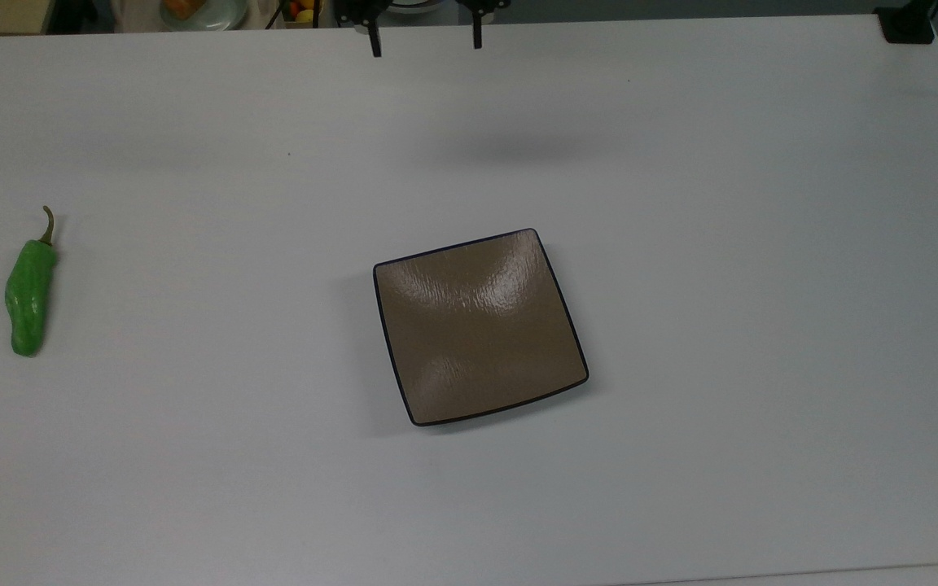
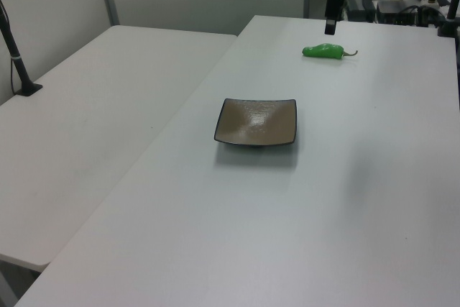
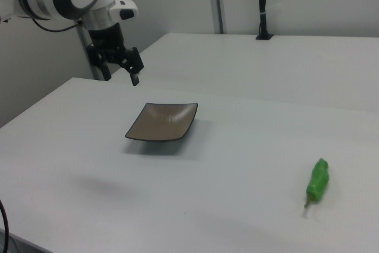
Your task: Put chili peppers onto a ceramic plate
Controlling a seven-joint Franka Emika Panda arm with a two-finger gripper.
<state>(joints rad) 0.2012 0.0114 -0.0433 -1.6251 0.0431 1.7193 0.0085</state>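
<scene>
Hovering gripper [image 1: 424,45], jaws apart | chili pepper [image 1: 29,295] well apart from plate [image 1: 479,325] | seemingly no writing

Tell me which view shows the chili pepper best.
The top view: the chili pepper lies full length near the top view's left edge, stem and bumpy skin plain. The left view has it far off, lying sideways beneath the end effector. The right view shows it foreshortened, stem toward the camera.

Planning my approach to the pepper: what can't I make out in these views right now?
Top view: the hand is cut off above its fingertips by the upper edge.
Left view: the upper edge cuts the hand too.
Right view: the stem of the chili pepper is too small to trace.
</scene>
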